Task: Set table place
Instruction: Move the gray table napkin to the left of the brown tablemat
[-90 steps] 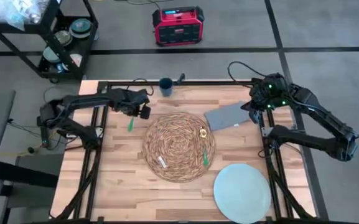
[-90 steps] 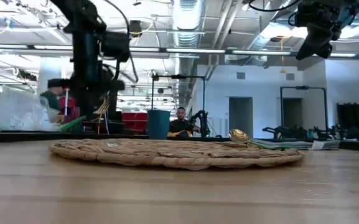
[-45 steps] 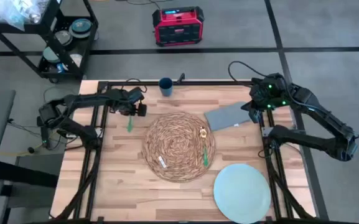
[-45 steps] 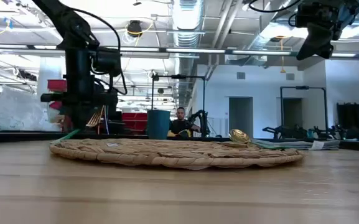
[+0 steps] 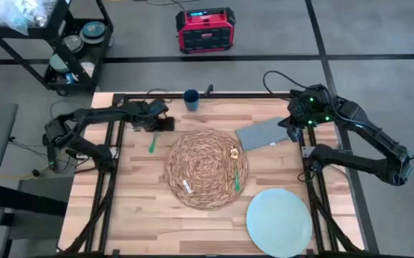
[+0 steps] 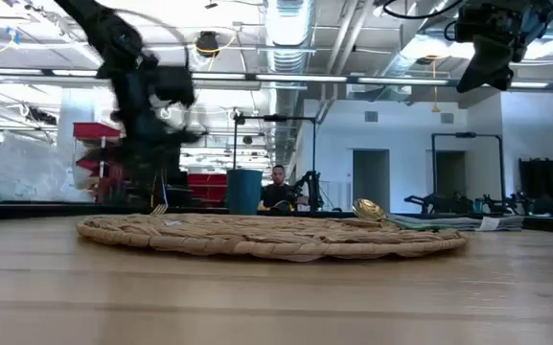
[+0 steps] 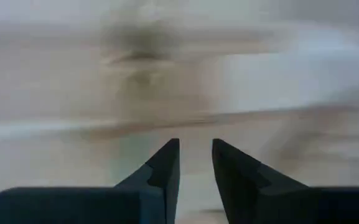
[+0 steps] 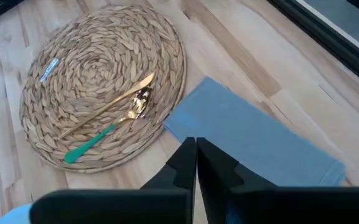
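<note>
Now the left gripper (image 5: 165,123) has swung toward the frame's upper left, leaving the green-handled fork (image 5: 151,143) beside the woven placemat (image 5: 207,168) at centre; fingers slightly parted, empty; the right gripper (image 5: 290,123), closed and empty, waits above the grey napkin (image 5: 262,134).

The left wrist view is smeared into pale streaks, so nothing beyond the two dark fingers (image 7: 167,168) can be made out. In the low view the left arm (image 6: 147,105) is blurred and its jaws cannot be read. The small white strip (image 5: 186,186) at seven o'clock on the round woven straw-brown placemat (image 5: 199,154) is too small to identify. The smooth pale-blue round plate (image 8: 14,214) is cut off by the right wrist picture's edge, as it is at the far three o'clock edge of the low view. The light-wood plank worktop (image 5: 138,208) is partly hidden under the black frame rails (image 5: 105,193).
</note>
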